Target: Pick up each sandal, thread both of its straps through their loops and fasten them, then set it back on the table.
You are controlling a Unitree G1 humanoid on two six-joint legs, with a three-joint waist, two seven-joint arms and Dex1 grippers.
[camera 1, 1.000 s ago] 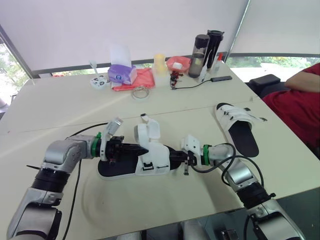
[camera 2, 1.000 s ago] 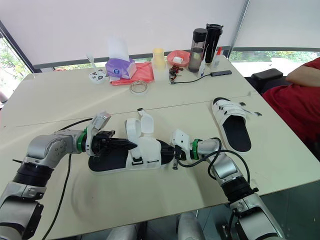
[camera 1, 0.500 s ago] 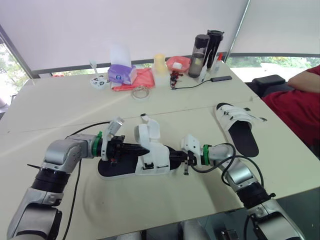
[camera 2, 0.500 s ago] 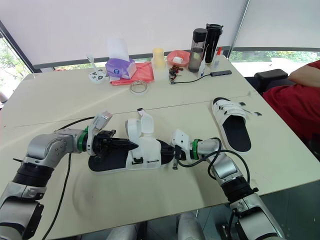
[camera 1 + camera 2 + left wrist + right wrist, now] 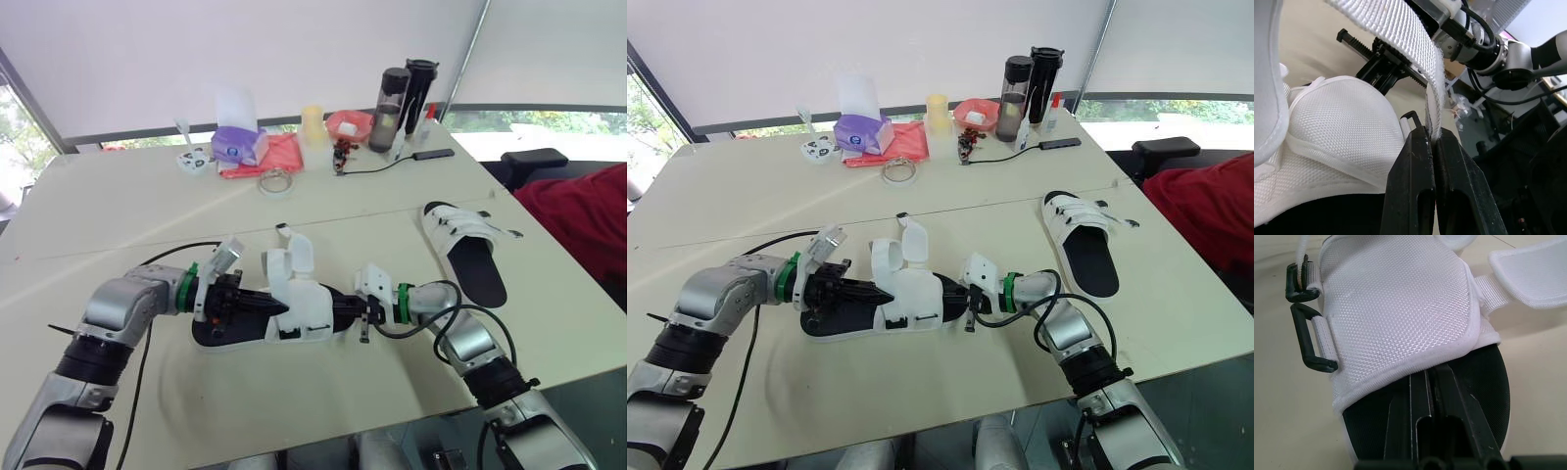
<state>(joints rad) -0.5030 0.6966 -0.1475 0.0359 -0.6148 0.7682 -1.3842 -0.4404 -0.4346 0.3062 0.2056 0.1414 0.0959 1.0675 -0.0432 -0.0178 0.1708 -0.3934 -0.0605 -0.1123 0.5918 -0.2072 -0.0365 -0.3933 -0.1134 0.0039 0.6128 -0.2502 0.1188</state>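
Near sandal [image 5: 294, 315] sits at the surface's [image 5: 147, 196] 6 o'clock side. Left fingers [image 5: 1408, 166] are clamped on its white strap [image 5: 1400, 24]. Right fingers [image 5: 1400, 426], pressed together, poke under the upper from 3 o'clock.

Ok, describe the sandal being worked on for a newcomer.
On the table, at its near edge, between the left gripper and right gripper, lies one sandal. Its white straps are flipped up, one strap pinched by the left gripper; the other sandal sits untouched farther right, straps down.
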